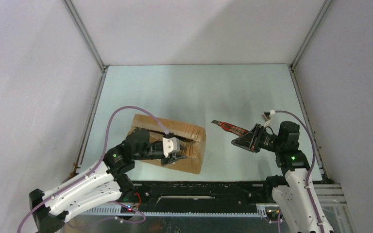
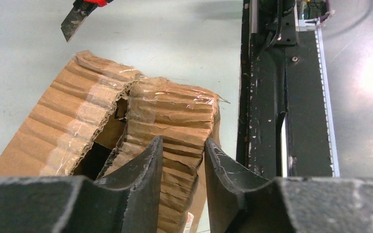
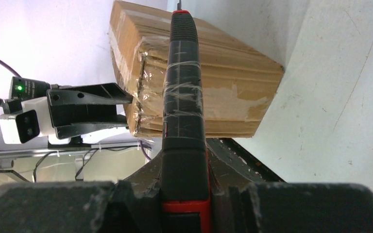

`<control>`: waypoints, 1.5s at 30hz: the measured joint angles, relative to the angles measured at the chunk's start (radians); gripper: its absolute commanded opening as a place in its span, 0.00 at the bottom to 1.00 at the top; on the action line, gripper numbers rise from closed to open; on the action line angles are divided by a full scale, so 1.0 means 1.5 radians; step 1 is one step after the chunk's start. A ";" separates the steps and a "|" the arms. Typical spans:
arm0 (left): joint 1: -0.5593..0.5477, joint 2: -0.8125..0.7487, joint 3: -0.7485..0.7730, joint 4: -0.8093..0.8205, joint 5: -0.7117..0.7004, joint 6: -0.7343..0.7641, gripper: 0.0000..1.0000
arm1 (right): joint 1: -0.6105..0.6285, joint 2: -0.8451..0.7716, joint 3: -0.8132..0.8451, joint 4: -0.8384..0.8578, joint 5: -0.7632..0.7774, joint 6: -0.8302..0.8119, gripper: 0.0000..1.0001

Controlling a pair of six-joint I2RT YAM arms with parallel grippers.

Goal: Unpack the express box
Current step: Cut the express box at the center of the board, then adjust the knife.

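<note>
The express box (image 1: 190,134), a brown taped carton, lies left of centre on the table, its top seam split open with a dark gap showing (image 2: 94,155). My left gripper (image 1: 174,157) is at the box's near right end. Its jaws (image 2: 182,141) are partly open around the crumpled edge of the near flap (image 2: 175,116), with cardboard filling the space between the fingers. My right gripper (image 1: 245,141) hovers to the right of the box, shut on a black-and-red utility knife (image 3: 183,97). The knife's tip (image 1: 216,123) points left toward the box, apart from it.
A black rail (image 1: 199,187) runs along the table's near edge, close beside the box's near side (image 2: 272,97). White enclosure walls with metal frame posts (image 1: 85,36) bound the pale green table on the left, right and back.
</note>
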 measured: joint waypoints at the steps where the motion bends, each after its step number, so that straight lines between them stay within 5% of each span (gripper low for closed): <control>1: -0.001 0.001 0.003 -0.004 -0.004 -0.003 0.52 | 0.000 0.000 0.006 -0.006 0.000 -0.007 0.00; 6: -0.008 0.013 0.038 -0.038 -0.020 -0.039 0.72 | 0.000 0.001 0.019 -0.039 -0.003 -0.028 0.00; 11: -0.010 0.048 0.110 -0.100 -0.043 -0.069 0.77 | 0.007 0.020 0.073 -0.081 -0.003 -0.053 0.00; 20: -0.005 0.102 0.245 -0.204 -0.034 -0.132 0.77 | 0.052 0.039 0.168 -0.113 -0.011 -0.097 0.00; 31: 0.070 0.255 0.476 -0.270 0.080 -0.163 0.71 | 0.204 0.074 0.260 -0.136 -0.032 -0.156 0.00; 45: 0.071 0.331 0.491 -0.332 0.245 -0.186 0.59 | 0.288 0.085 0.269 -0.155 -0.032 -0.196 0.00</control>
